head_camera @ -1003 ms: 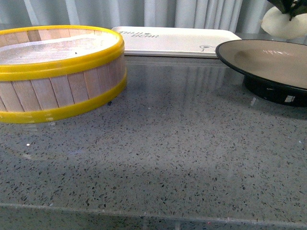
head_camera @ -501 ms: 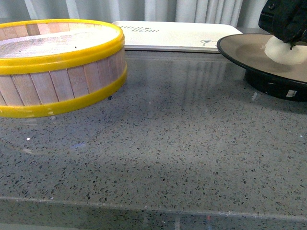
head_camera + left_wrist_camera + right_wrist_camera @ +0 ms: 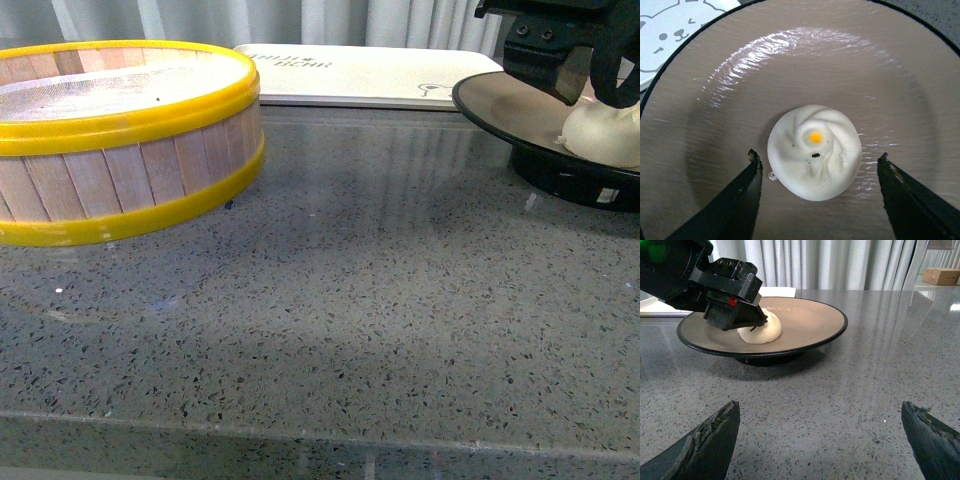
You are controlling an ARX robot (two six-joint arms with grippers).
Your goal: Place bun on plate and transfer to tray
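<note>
L tool [image 3: 818,155] is spread wide, right over the plate [image 3: 890,75]. It has one black finger [image 3: 740,200] on each side of the bun [image 3: 815,145], w/ a gap btwn finger & bun on both sides. It holds nothing.

The bun sits on the brown inside of the plate, pinched top up. It is white & round, w/ a small yellow dot on top & a few dark specks.

R tool [image 3: 820,407] is spread wide too & holds nothing. It hangs low over the tabletop [image 3: 380,300], near the plate but apart from it. You can't see it in the front view.

The plate is wide & flat-ish, w/ a black rim & a black foot. It stands on the gray, speckled tabletop, on the R side in the front view.

The tray [image 3: 370,75] is white & lies flat at the back, just beside the plate. It has dark letters & a small drawing on it. In the L wrist view, a bear face on the tray shows past the plate's rim.

A round wood basket [image 3: 120,150] w/ yellow rims stands on the L side, well apart from the plate. A pale curtain [image 3: 300,20] hangs behind it all.
</note>
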